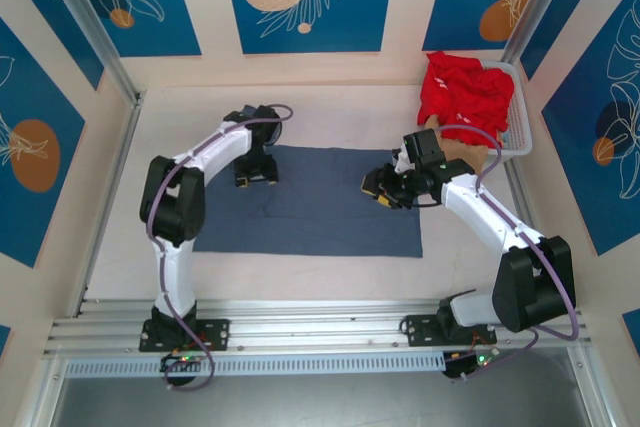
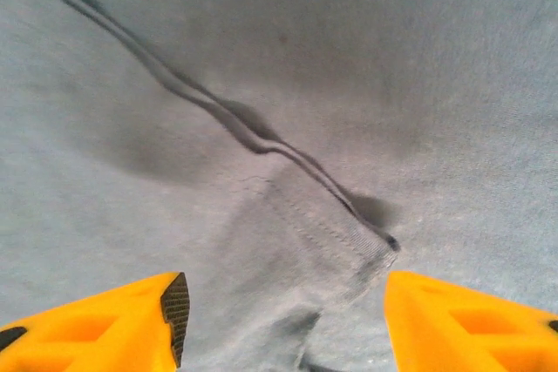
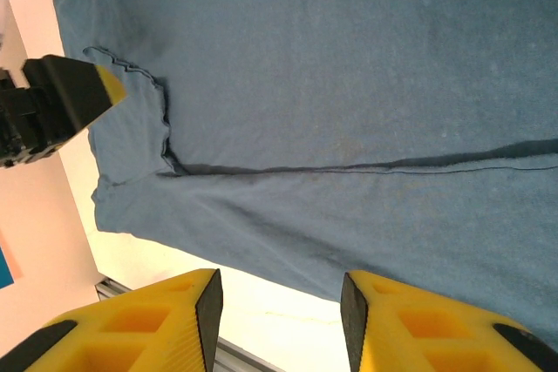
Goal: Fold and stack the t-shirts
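A slate blue-grey t-shirt (image 1: pixel 320 202) lies spread flat in the middle of the table, folded lengthwise, with a fold line (image 3: pixel 366 167) running across it. My left gripper (image 1: pixel 256 175) hovers open over its upper left part, fingers either side of a sleeve hem (image 2: pixel 349 233). My right gripper (image 1: pixel 383 189) is open above the shirt's right part; its yellow fingers (image 3: pixel 202 320) frame the shirt's near edge (image 3: pixel 288 250). Bright red t-shirts (image 1: pixel 462 92) are heaped in the basket at the back right.
The white plastic basket (image 1: pixel 518 132) sits at the table's back right corner, close behind the right arm. Bare pale tabletop (image 1: pixel 320 112) surrounds the blue shirt. An aluminium rail (image 1: pixel 320 332) runs along the near edge.
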Controlling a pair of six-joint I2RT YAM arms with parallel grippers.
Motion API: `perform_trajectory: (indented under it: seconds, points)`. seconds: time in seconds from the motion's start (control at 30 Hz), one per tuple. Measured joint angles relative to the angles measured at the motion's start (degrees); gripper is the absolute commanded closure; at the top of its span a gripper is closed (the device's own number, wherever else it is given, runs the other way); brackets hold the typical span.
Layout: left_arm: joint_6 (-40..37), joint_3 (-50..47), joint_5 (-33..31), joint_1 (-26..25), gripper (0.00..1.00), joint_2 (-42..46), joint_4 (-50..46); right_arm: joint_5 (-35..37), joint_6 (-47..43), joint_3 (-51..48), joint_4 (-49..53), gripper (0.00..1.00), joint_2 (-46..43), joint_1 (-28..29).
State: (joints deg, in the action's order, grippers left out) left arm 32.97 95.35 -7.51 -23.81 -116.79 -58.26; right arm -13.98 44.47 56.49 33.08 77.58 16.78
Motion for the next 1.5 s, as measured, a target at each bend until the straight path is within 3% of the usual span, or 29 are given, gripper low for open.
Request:
perform_trajectory:
  seconds: [0.23, 0.37, 0.5, 0.7, 0.93, 1.3, 1.5]
  points:
    - [3.48, -6.91, 0.52, 1.86, 0.55, 11.80, 1.36, 0.63, 0.00, -0.26, -0.07, 0.59, 0.00, -0.04]
    - [6.91, -20.83, 5.79, 10.93, 0.62, 19.61, 3.93, 2.19, 0.07, -2.32, -0.02, 0.63, 0.00, -0.31]
    - [8.94, -26.95, 9.07, 20.46, 0.65, 19.80, 5.73, 5.18, 1.33, -3.89, 2.84, 0.68, 0.72, -1.42]
    - [14.08, -27.06, 11.98, 21.40, 0.66, 14.73, 10.64, 8.63, 2.56, -3.89, 5.33, 0.68, 8.96, -1.29]
    - [20.76, -30.29, 9.29, 22.64, 0.67, 12.90, 11.61, 12.15, 3.72, 1.44, 9.73, 0.68, 20.11, 0.52]
    - [20.50, -38.01, 5.70, 30.42, 0.67, 19.28, 10.29, 11.43, 6.12, 8.04, 17.14, 0.69, 27.82, 10.14]
    - [18.99, -40.02, 4.48, 33.11, 0.64, 21.27, 8.92, 10.56, 6.78, 9.81, 19.47, 0.68, 29.22, 12.02]
